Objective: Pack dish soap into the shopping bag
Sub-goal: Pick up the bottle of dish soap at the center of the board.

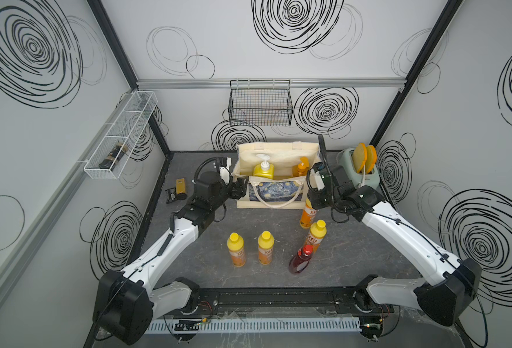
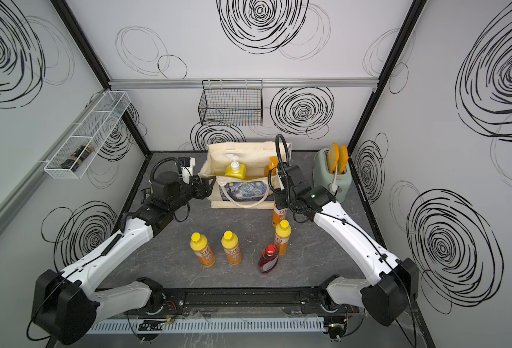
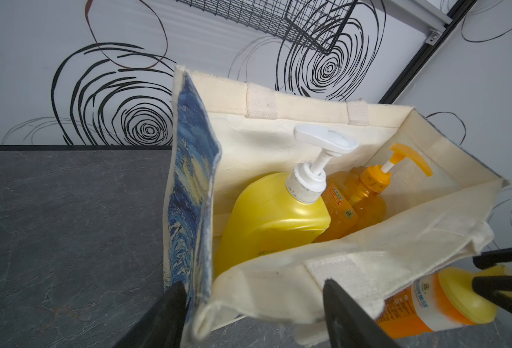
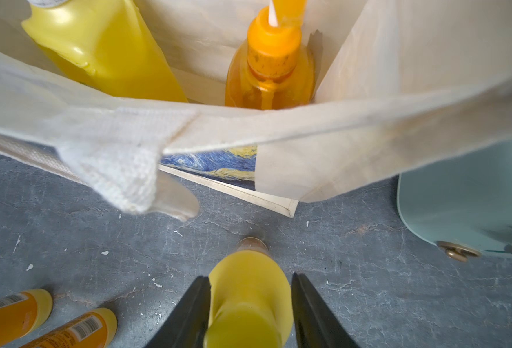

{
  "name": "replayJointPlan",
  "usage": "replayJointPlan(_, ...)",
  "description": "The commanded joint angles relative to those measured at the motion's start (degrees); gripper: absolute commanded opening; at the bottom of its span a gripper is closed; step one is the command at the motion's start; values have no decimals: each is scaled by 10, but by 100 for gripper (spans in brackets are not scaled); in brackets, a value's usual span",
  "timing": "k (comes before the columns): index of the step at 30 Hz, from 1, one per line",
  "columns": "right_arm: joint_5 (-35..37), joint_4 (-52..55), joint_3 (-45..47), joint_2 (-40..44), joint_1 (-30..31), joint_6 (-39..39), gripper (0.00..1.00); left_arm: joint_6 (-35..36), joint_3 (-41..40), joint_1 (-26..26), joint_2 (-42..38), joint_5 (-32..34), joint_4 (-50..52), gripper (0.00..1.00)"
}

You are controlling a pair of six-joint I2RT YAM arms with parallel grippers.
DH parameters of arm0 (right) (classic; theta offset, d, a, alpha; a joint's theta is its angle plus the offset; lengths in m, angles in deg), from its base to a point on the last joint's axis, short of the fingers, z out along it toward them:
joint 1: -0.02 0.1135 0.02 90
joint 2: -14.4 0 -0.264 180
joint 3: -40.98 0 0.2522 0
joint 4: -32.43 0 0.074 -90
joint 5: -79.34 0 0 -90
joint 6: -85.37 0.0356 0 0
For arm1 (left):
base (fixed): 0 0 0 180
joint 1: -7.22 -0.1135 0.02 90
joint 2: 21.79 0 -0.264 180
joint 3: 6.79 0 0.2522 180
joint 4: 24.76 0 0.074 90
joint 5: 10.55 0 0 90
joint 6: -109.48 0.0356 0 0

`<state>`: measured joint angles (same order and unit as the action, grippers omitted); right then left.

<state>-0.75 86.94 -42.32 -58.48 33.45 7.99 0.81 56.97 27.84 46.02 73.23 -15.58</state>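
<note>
in the shopping bag [image 1: 278,152] [image 2: 242,152]: yellow pump bottle [image 1: 263,170] [image 3: 272,217] and amber pump bottle [image 1: 301,168] [image 3: 366,205], side by side, pump heads poking above the rim in both top views. bag open, standing at the back of the table [image 1: 354,256], starry print facing the arms.

just in front of the bag's front corner on the right-arm side: orange bottle [image 1: 307,215] [image 4: 248,295], upright, base on the table. right gripper [image 4: 250,277] over it, pinching the yellow cap from both sides.

further out from the bag front: second orange bottle [image 1: 318,235] near the gripped one, dark-red bottle [image 1: 301,260] with red cap just beside that. two more orange bottles [image 1: 236,250] [image 1: 265,247] side by side toward the left-arm side, all upright.

left gripper [image 3: 252,284] [image 1: 239,188] at the bag's other front corner, jaws spread wide, straddling the rim corner. can't tell whether the fabric is pressed.

beside the bag, right-arm side: pale green toaster [image 1: 360,177], two slices sticking up. left-arm side of the bag: yellow-and-black packets [image 1: 176,191] flat on the table. above the bag on the back wall: black wire basket [image 1: 260,104].
</note>
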Motion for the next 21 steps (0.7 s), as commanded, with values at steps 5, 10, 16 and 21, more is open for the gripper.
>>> replayJointPlan(5, 10, -2, 4, -2, 3, -2, 33, -1, -6, 3, -13, -5, -31, 74)
replayJointPlan(10, 25, 12, -10, -1, 16, -1, 18, -1, -6, 3, -12, -4, -31, 74)
replayJointPlan(16, 51, 35, -60, 3, 48, -6, 9, -1, -5, 3, -8, -6, -33, 74)
replayJointPlan(21, 69, 69, -124, -4, 81, -8, 6, 0, -5, 3, -9, -5, -31, 74)
